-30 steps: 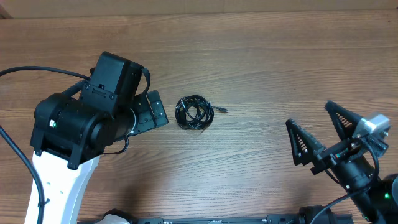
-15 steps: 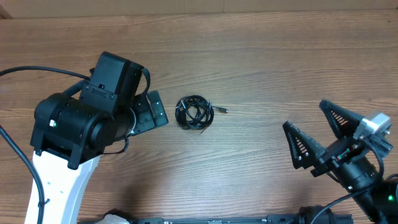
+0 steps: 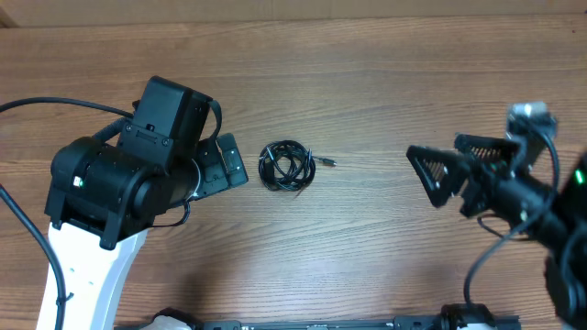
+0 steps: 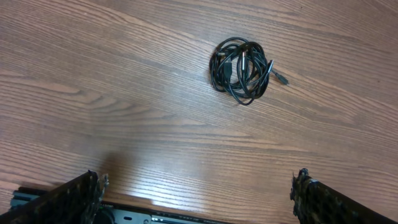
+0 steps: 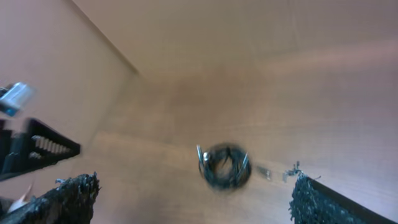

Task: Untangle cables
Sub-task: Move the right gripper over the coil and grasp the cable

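Note:
The cables (image 3: 286, 166) lie as one tight black coil on the wooden table, with a silver-tipped plug (image 3: 328, 162) sticking out to its right. My left gripper (image 3: 226, 166) is open and empty just left of the coil, not touching it. In the left wrist view the coil (image 4: 241, 70) lies well ahead of the spread fingers (image 4: 199, 199). My right gripper (image 3: 449, 163) is open and empty, far right of the coil and pointing toward it. The right wrist view is blurred and shows the coil (image 5: 225, 166) ahead of the open fingers (image 5: 196, 202).
The wooden table (image 3: 385, 82) stretches around the coil. The bulky left arm body (image 3: 119, 183) and its thick black wire (image 3: 37, 105) fill the left side. A dark rail (image 3: 321, 324) runs along the table's front edge.
My right arm has swung up and to the left, turning its open fingers toward the coil. The left arm and the coil have not moved.

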Robot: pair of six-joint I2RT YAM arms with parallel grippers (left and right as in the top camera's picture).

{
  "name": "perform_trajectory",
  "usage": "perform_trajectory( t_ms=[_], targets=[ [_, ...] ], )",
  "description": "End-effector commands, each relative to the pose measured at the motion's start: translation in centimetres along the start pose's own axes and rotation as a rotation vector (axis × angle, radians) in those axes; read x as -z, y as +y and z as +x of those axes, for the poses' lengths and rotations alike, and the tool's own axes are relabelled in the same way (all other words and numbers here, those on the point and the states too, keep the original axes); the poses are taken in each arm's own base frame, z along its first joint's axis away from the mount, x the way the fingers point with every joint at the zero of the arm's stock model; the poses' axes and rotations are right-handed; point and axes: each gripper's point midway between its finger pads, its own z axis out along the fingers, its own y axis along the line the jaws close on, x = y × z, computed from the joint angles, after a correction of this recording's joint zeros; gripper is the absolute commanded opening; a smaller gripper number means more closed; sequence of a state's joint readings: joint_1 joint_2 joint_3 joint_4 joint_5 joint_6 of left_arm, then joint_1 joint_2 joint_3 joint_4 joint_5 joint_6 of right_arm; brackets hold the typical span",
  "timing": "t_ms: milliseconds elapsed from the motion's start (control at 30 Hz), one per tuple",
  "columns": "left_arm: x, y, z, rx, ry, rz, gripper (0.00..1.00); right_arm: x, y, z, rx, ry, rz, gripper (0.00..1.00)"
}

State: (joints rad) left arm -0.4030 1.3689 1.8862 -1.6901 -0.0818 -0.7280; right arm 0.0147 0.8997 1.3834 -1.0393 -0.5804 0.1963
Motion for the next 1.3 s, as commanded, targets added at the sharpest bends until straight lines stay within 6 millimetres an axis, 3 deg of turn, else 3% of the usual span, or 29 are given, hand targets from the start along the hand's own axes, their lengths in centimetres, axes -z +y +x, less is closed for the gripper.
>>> perform_trajectory(
  t_ms=[0, 333, 500, 633, 700, 800, 1000, 1100, 1267],
  targets=[
    [0.0, 0.1, 0.0, 0.018, 0.001, 0.003, 1.0, -1.6, -0.7, -0.3, -0.021, 0.095, 0.007, 1.0],
    [0.0, 0.1, 0.0, 0.018, 0.001, 0.003, 1.0, -6.9, 0.2, 1.9, -0.234, 0.359, -0.277, 1.0],
    [0.0, 0.1, 0.0, 0.018, 0.001, 0.003, 1.0, -10.0, -0.5, 3.9, -0.292, 0.482, -0.275, 1.0],
    [0.0, 0.1, 0.0, 0.022, 0.0, 0.003, 1.0, -12.8, -1.4, 6.5, -0.333, 0.586, -0.157, 1.0],
    [0.1, -0.8, -0.9, 0.071, -0.035, 0.039, 1.0, -14.3, -2.9, 8.1, -0.384, 0.631, -0.012, 1.0],
    [0.2, -2.4, 0.0, 0.095, 0.03, 0.128, 1.0, -16.1, -4.1, 10.1, -0.398, 0.676, 0.136, 1.0],
    [0.3, -3.1, 0.1, 0.104, 0.04, 0.16, 1.0, -19.1, -3.9, 12.4, -0.416, 0.716, 0.213, 1.0],
    [0.0, -2.2, -0.3, 0.108, 0.015, 0.111, 1.0, -20.5, -3.5, 13.4, -0.39, 0.737, 0.211, 1.0],
    [0.1, 2.4, -2.1, 0.318, -0.128, -0.116, 1.0, -22.2, -4.0, 15.5, -0.427, 0.792, 0.25, 1.0]
  ],
)
